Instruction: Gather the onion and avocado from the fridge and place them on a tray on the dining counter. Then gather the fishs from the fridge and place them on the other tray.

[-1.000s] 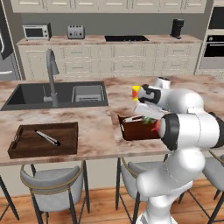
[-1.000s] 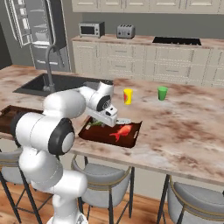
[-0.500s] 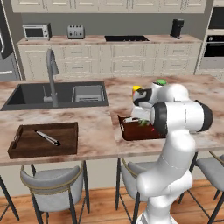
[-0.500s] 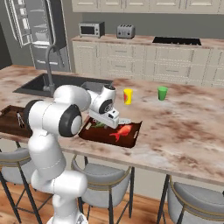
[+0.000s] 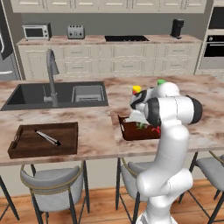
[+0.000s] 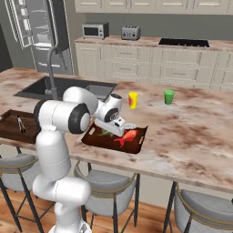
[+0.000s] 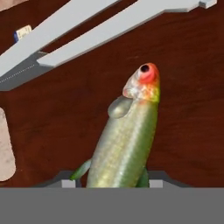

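Hand view: a green, silver-flanked fish [image 7: 124, 144] with a red-orange head runs up from between the finger tips, pointing at the dark red-brown floor of the other tray [image 7: 188, 109]. Gripper [image 7: 111, 183] is open around the fish; the tips themselves show on either side of its body. Two pale grey bars cross the top of this view; I cannot tell what they are.

Right base view: gripper [image 6: 119, 129] sits low over the other tray [image 6: 139, 146], which lies on the dining counter [image 6: 195, 132] near its front edge. A second, red fish [image 6: 126, 136] already lies in that tray, just beside the gripper. Darker tray [image 6: 9, 132] is well apart at the left end, holding something slim and metallic. Yellow cup [image 6: 133, 99] and green cup [image 6: 169, 96] stand behind.

Left base view: arm blocks most of the other tray [image 5: 131, 131].

Judgement: placement step, second fish. To do it well, keep the head clear of the red fish and inside the rim, then lift straight up so nothing drags.
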Robot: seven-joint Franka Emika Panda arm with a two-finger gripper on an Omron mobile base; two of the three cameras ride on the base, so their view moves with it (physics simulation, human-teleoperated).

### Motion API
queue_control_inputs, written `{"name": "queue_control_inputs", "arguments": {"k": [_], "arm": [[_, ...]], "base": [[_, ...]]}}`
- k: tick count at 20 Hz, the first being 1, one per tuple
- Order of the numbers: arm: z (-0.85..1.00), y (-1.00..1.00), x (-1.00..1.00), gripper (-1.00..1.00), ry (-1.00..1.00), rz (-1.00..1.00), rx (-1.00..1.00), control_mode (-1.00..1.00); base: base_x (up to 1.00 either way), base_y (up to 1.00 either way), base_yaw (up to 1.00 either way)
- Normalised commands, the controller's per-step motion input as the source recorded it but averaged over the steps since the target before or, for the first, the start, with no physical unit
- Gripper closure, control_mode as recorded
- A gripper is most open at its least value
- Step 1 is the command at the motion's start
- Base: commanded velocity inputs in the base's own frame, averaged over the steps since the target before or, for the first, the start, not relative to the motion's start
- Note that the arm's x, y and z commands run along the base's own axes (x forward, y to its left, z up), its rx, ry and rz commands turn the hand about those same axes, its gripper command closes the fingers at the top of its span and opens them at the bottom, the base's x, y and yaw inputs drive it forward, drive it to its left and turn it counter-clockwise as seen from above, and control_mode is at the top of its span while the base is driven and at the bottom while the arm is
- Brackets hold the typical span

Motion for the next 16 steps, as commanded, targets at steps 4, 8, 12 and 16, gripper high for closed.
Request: {"name": "queue_control_inputs", "arguments": {"k": [4, 8, 12, 16], "arm": [[-0.32, 0.00, 0.07, 1.00, 0.00, 0.01, 0.00, -1.00], [-0.36, 0.04, 0.01, -1.00, 0.00, 0.00, 0.00, -1.00], [-0.22, 0.06, 0.00, -1.00, 0.00, 0.00, -0.01, -1.00], [0.00, 0.00, -0.15, -1.00, 0.00, 0.00, 0.00, -1.00]], "base": [[0.00, 0.00, 0.00], [0.00, 0.00, 0.00], [0.00, 0.00, 0.00], [0.00, 0.00, 0.00]]}}
